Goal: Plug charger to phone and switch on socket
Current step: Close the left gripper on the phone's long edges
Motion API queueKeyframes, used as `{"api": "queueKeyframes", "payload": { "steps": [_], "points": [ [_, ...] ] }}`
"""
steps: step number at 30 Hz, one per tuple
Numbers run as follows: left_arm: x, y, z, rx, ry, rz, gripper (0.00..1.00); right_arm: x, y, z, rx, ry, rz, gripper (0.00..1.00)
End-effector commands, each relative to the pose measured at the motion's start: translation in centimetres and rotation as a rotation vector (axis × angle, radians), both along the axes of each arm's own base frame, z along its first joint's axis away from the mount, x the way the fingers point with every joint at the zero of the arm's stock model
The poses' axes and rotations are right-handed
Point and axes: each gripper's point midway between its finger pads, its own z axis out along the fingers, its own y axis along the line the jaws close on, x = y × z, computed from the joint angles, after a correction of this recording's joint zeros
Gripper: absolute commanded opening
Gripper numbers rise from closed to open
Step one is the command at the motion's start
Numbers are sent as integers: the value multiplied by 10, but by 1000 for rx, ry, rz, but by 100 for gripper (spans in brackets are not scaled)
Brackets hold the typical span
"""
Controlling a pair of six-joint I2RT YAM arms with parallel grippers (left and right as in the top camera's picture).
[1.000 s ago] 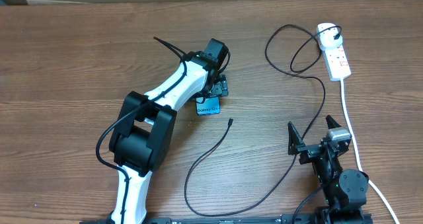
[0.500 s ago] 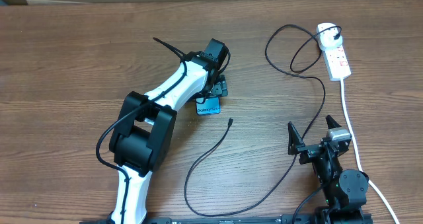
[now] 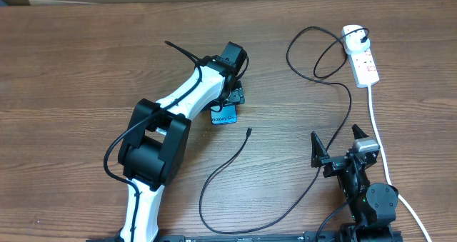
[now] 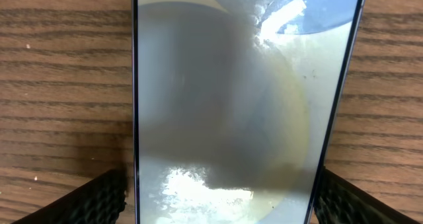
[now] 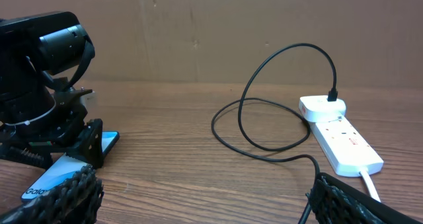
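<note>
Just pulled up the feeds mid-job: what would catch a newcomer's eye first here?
The white-and-black left arm's gripper hangs over the slim light-blue-screened phone at mid-table, fingers straddling its edges. The long thin black charger cable loops across the wooden table, its connector tip lying loose near the phone, its plug in the white power strip at far right.

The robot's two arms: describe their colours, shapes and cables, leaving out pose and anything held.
The left arm has white curved links between bulky black joint housings, with a black cable looping alongside. The right arm is almost all black, with a grey block near its wrist and a green light. Both have black ribbed fingers.
</note>
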Motion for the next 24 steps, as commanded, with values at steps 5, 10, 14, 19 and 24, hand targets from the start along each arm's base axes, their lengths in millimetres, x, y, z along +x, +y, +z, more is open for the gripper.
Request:
{"api": "queueKeyframes", "payload": {
  "steps": [5,10,14,19,24],
  "points": [
    [-10,2,-10,17,34,6,85,0,0,-3,2,0,-2,100],
    [-10,2,-10,17,34,6,80,0,0,-3,2,0,-2,100],
    [-10,2,-10,17,34,6,80,0,0,-3,2,0,-2,100],
    [-10,1,-10,15,35,5,84,0,0,-3,2,0,-2,100],
    [-10,1,-10,14,34,5,80,0,0,-3,2,0,-2,100]
  ]
}}
